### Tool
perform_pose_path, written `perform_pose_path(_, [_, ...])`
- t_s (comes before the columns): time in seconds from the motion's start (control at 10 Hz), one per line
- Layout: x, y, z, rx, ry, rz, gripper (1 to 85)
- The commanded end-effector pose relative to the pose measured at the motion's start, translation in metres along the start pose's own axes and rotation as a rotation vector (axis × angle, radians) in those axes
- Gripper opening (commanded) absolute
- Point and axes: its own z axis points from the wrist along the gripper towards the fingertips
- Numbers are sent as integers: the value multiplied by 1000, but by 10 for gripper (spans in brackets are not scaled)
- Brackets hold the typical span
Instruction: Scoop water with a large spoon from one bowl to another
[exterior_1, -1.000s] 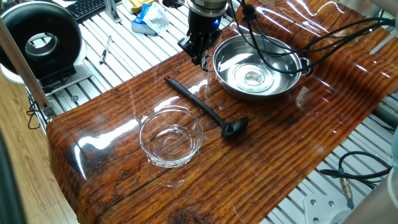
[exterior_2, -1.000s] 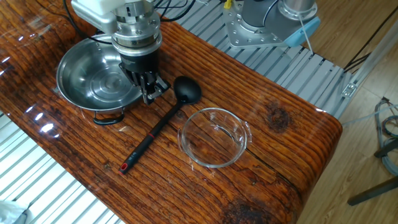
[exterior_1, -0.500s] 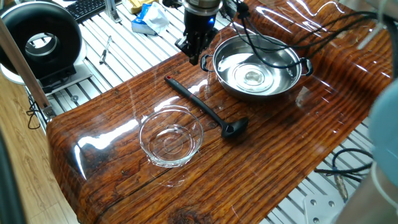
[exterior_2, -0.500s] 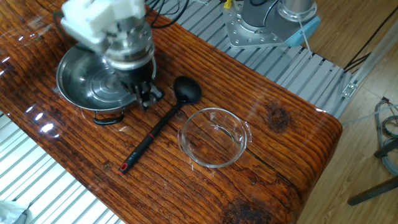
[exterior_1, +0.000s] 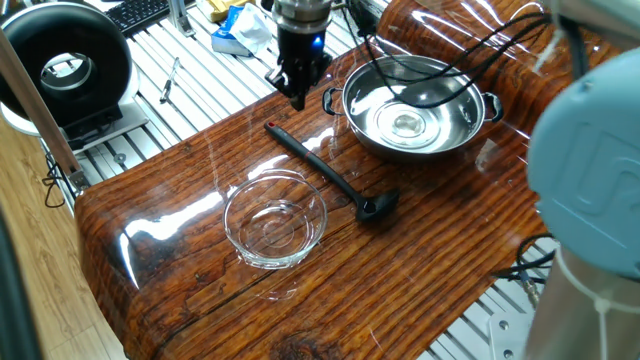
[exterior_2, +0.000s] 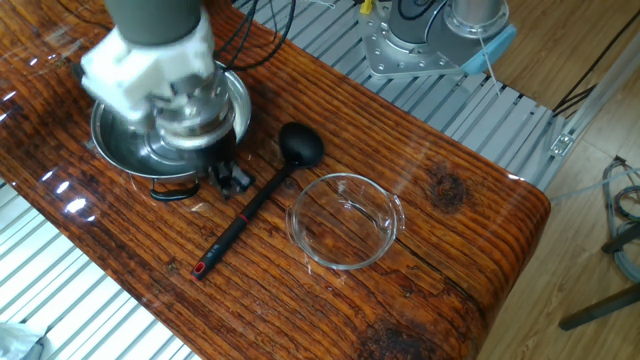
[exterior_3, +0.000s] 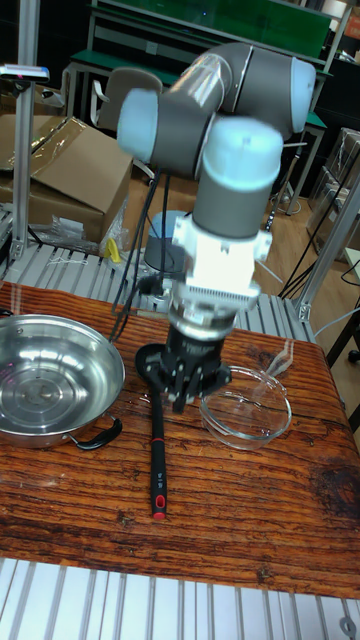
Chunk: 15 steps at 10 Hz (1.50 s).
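Ladle lies on table, claw above handle.

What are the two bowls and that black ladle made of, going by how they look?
The larger bowl looks like polished stainless steel: it mirrors the lights and cables above it. The smaller bowl seems to be clear glass, since the wood grain shows through it and its rim glints. The ladle appears to be matte black plastic, dull with hardly any shine, with a small red mark at the handle's end.
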Motion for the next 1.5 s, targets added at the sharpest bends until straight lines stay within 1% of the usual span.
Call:
perform_pose_path(0.0, [-22, -3, 31, 14, -34, -4, 70])
perform_pose_path(0.2, [-31, -2, 48, 1, -55, -30, 140])
perform_pose_path(0.3, [-35, -3, 54, -11, -66, -46, 197])
perform_pose_path(0.4, [-35, -4, 60, -18, -66, -70, 267])
perform_pose_path(0.5, [-34, -7, 65, -14, -62, -89, 330])
perform_pose_path(0.6, [-36, -4, 69, -25, -65, -87, 343])
perform_pose_path(0.7, [-34, -5, 70, -23, -62, -106, 380])
perform_pose_path(0.8, [-31, -7, 72, -15, -49, -126, 437])
perform_pose_path(0.9, [-31, -6, 74, -15, -51, -123, 440])
perform_pose_path(1.1, [-35, -8, 85, -7, -70, -120, 447])
perform_pose_path(1.3, [-39, -14, 93, 15, -83, -120, 447])
perform_pose_path(1.4, [-39, -14, 99, 17, -88, -115, 447])
